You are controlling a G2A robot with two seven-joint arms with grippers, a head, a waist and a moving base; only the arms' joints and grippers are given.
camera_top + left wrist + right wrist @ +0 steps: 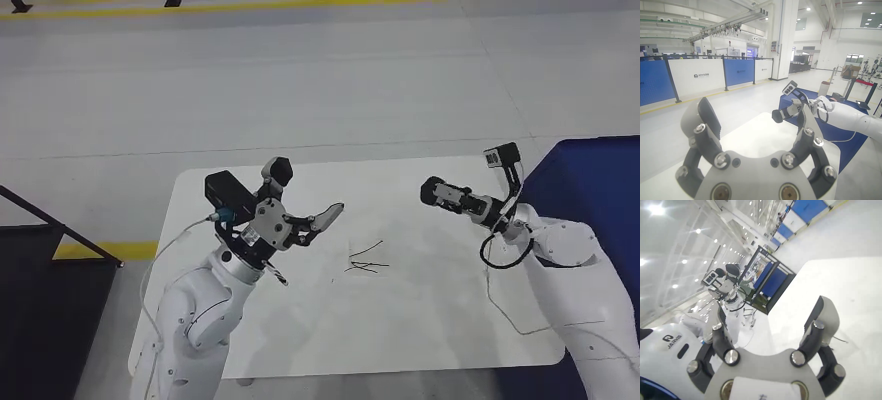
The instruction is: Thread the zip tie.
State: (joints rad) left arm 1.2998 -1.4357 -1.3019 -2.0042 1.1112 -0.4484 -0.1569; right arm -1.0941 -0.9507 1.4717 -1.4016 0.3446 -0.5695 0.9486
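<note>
- White and round-cornered, the flat-topped bench (430, 320) fills the lower middle of the top view, standing on a pale grey floor (300, 80).
- Thin black plastic zip tie strands (366, 263) lie loose on the bench just below the frame's centre, crossing one another. They are too fine to count, and nothing grips them.
- The left claw (305, 195) sits left of centre in the top view, near the strands on their left and apart from them.
- Its 2 fingers are spread wide. 1 dark pad points toward the top of the frame, the other slants toward the strands, and nothing is held between them.
- In the left wrist view the same claw (757, 115) shows both fingers far apart above the bare bench top.
- The right claw (433, 190) is right of centre in the top view, above and to the right of the strands and well apart from them. Its dark tip is turned toward the left claw.
- In the right wrist view its fingers (819, 311) stand wide apart and grasp nothing.
- A blue covered surface (590, 175) lies at the right edge of the top view, beside the bench.
</note>
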